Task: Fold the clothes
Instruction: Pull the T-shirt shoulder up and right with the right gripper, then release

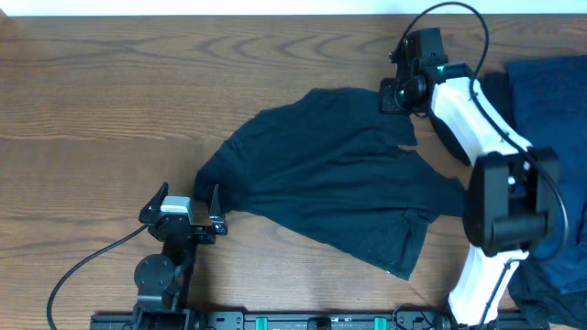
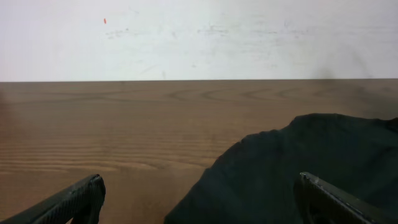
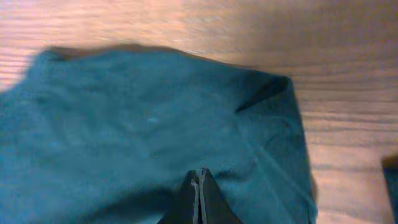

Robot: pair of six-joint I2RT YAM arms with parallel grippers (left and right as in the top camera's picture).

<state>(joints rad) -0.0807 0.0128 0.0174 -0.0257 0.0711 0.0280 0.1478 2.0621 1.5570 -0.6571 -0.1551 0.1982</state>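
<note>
- Mid-table, we see the black shirt (image 1: 339,174) lying rumpled.
- Our left gripper (image 1: 186,207) sits at its left edge, jaws apart.
- Our right gripper (image 3: 199,186) is above its far right edge, jaws together and empty.

My claw (image 2: 200,202) gaped wide; a dark garment (image 2: 298,162) lay just ahead, toward my right finger (image 2: 336,200), with wooden table (image 2: 112,130) ahead left and a white wall (image 2: 199,37) beyond.
</note>
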